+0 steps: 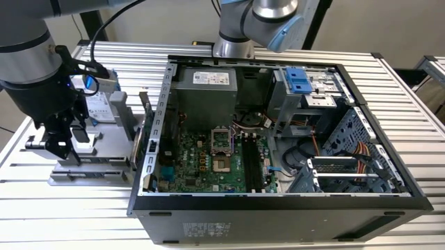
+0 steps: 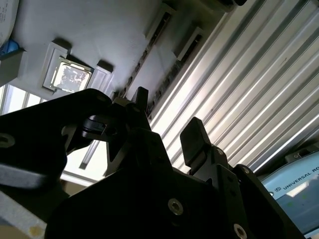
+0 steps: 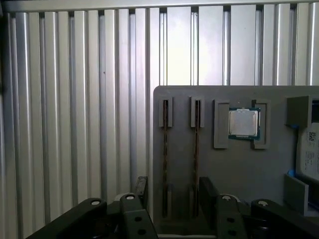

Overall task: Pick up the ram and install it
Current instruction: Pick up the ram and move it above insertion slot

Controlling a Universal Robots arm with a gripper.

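Two ram sticks stand on edge in slots of a grey fixture plate point(image 3: 239, 169). In the first wrist view one ram stick point(image 3: 165, 154) lies nearer the plate's edge and the other ram stick point(image 3: 197, 154) runs parallel beside it. They appear as thin dark strips point(image 2: 149, 52) in the second wrist view. My gripper point(image 3: 174, 191) hovers above them, open, with its black fingers point(image 3: 141, 189) apart and nothing held. In the exterior view the gripper point(image 1: 61, 151) hangs over the fixture point(image 1: 90, 174) at the exterior view's left, beside the computer case.
The open computer case point(image 1: 278, 200) holds the green motherboard point(image 1: 201, 161) with dark memory slots point(image 1: 251, 164). A bare processor chip point(image 3: 243, 123) sits on the fixture. A silver drive point(image 1: 104, 107) stands behind my gripper. Ribbed metal table point(image 3: 75, 124) surrounds everything.
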